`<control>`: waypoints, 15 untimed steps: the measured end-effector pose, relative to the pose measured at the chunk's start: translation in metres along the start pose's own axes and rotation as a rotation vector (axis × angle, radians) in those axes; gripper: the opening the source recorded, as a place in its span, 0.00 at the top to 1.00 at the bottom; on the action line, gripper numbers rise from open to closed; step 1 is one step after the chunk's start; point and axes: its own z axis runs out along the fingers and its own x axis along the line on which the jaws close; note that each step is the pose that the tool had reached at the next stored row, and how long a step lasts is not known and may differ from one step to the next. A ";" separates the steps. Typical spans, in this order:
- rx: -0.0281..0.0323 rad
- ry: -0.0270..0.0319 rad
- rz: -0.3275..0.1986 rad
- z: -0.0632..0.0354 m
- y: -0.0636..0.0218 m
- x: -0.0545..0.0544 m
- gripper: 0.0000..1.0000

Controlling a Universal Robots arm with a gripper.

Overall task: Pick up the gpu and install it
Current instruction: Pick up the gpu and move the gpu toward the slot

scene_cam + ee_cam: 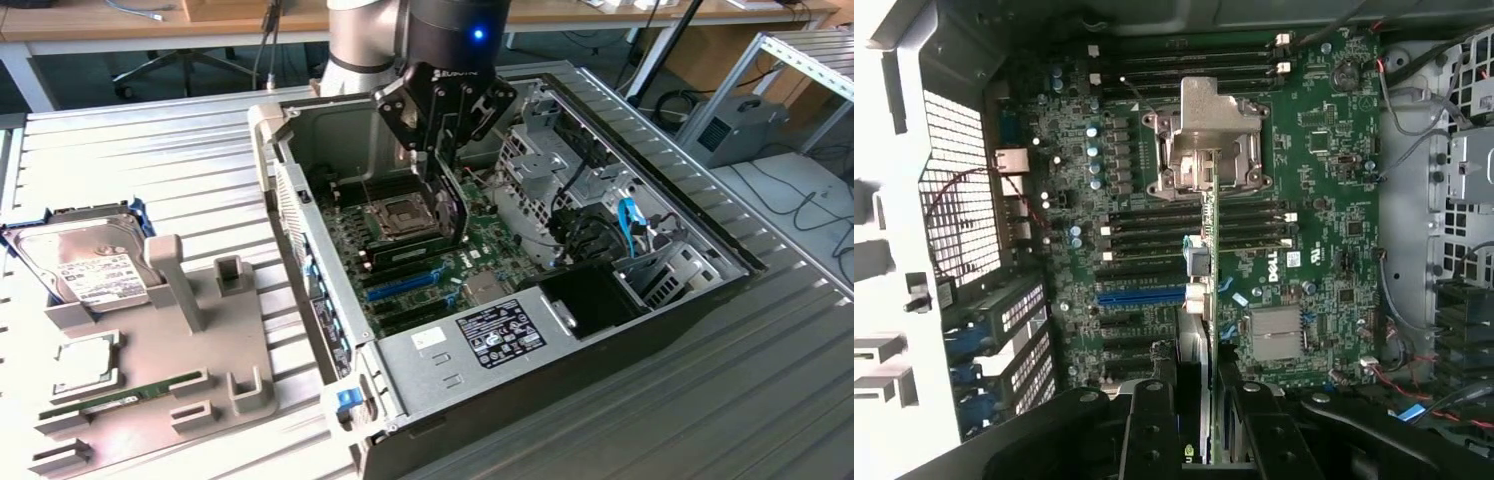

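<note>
Tower case of black and grey sheet steel [283,190] lies on its side with the panel off, its green motherboard [467,265] facing up. The silver and black robot arm [400,30] reaches down into it from the far side. Its black tool [445,150] is clamped narrowly on the top edge of the gpu [447,205], a slim dark circuit card that hangs upright and edge-on inside the case. In the wrist view the card [1206,290] runs as a thin line between the two fingers [1154,430], over the board beside the long blue expansion slot [1139,296].

I judge the pick-up done and the install unfinished. The card's lower edge looks close to the board, but I cannot tell whether it touches any slot.

The case rests on a ribbed grey metal tabletop [160,170]. At the exterior view's left, a grey moulded parts holder [174,330] carries a boxy silver hard drive with a white label [80,265] and a narrow green memory stick [127,393]. Wooden desks and loose cables stand behind.
</note>
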 end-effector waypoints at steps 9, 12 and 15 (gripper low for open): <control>0.0015 -0.0001 0.000 0.0025 0.0026 -0.013 0.74; 0.0020 -0.0001 0.000 0.0031 0.0034 -0.017 0.74; 0.0026 -0.0002 0.000 0.0036 0.0039 -0.021 0.74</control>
